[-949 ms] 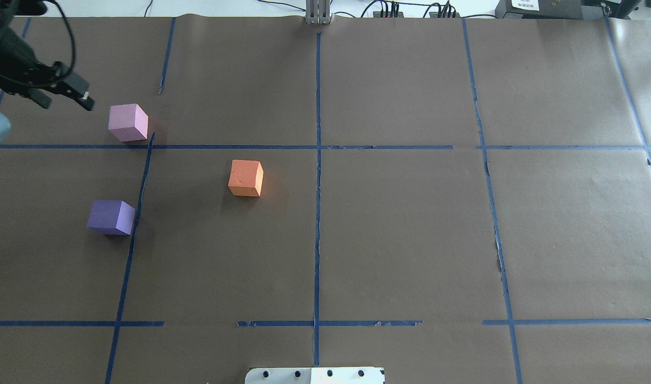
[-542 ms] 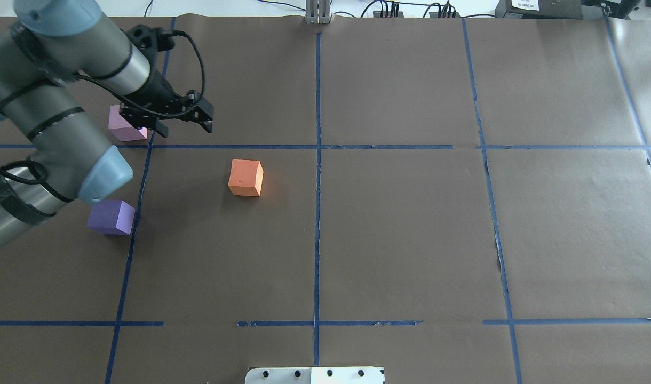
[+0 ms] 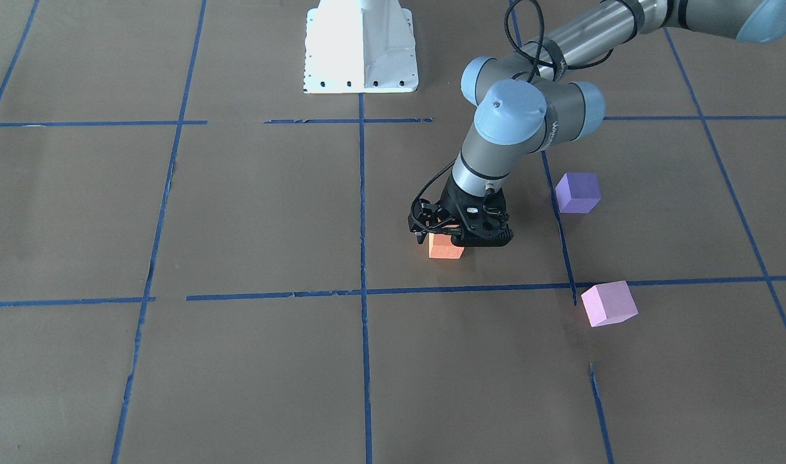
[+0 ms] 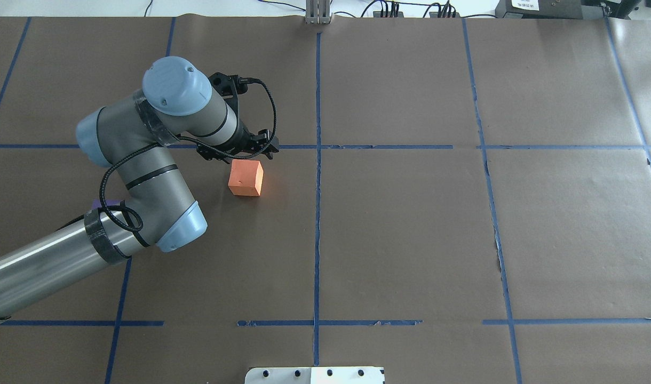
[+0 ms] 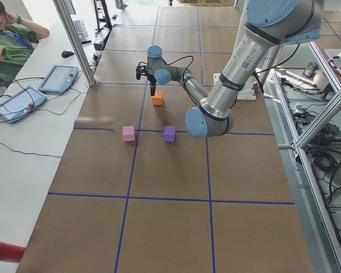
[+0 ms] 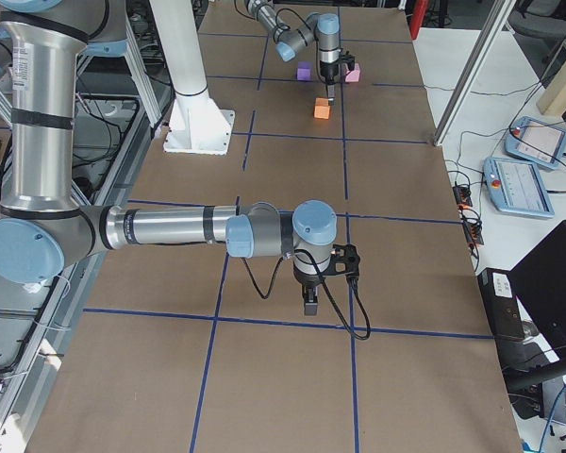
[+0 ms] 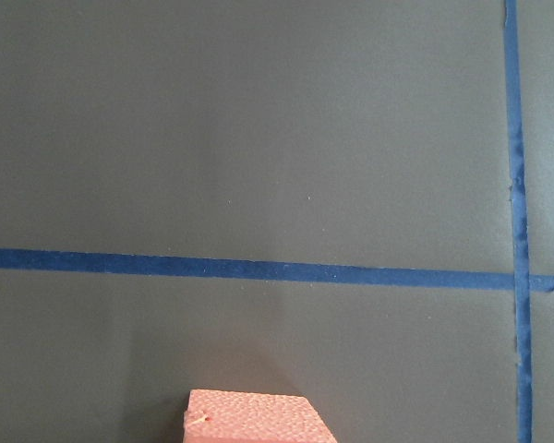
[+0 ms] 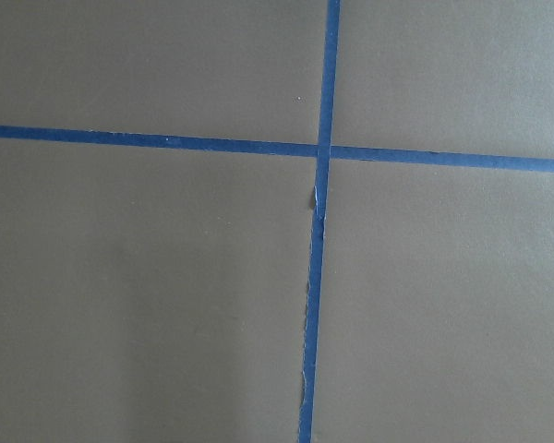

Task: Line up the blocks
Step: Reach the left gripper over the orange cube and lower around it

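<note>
The orange block (image 4: 246, 178) sits left of the table's centre line; it also shows in the front view (image 3: 444, 251) and at the bottom edge of the left wrist view (image 7: 249, 420). My left gripper (image 4: 239, 156) hovers just above the orange block's far side, jaws open and empty. The violet-purple block (image 3: 577, 192) and the light pink-lilac block (image 3: 608, 303) lie apart, further toward my left. In the overhead view my left arm hides the pink one. My right gripper (image 6: 308, 302) hangs over bare table far from the blocks; I cannot tell whether it is open.
Blue tape lines (image 4: 317, 213) divide the brown paper-covered table (image 4: 411, 240) into squares. The white robot base (image 3: 361, 48) stands at the table's near edge. An operator (image 5: 3, 40) sits at a side desk beyond the far edge.
My left arm has swung in from the table's left edge, past the pink block, to above the orange block. The blocks have not moved.
</note>
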You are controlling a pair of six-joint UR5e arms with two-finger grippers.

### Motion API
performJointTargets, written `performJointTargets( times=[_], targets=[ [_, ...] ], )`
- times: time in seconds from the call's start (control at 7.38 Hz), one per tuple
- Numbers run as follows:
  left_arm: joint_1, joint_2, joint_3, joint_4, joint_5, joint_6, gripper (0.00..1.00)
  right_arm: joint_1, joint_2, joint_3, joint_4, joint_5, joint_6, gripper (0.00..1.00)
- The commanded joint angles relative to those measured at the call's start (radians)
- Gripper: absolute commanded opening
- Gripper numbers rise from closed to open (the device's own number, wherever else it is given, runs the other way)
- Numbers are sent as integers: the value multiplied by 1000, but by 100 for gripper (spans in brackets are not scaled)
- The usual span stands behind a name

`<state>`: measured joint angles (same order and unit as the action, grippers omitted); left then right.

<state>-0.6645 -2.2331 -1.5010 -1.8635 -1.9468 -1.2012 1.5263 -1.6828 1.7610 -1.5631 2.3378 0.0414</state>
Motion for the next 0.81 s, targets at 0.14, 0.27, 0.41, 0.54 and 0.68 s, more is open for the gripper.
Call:
performJointTargets(
  times=[0.14, 0.27, 0.41, 0.54, 0.68],
  targets=[
    [17, 7, 13, 3, 43, 5, 100, 0, 0, 0, 0, 0, 0, 100],
    [20, 19, 21, 0, 43, 8, 100, 0, 0, -1, 0, 0, 0, 100],
    [43, 26, 25, -2, 43, 9, 100, 0, 0, -2, 0, 0, 0, 100],
    [57, 26, 33, -3, 42, 12, 100, 0, 0, 0, 0, 0, 0, 100],
    [62, 24, 34, -6, 42, 12, 94, 0, 0, 0, 0, 0, 0, 100]
  ],
)
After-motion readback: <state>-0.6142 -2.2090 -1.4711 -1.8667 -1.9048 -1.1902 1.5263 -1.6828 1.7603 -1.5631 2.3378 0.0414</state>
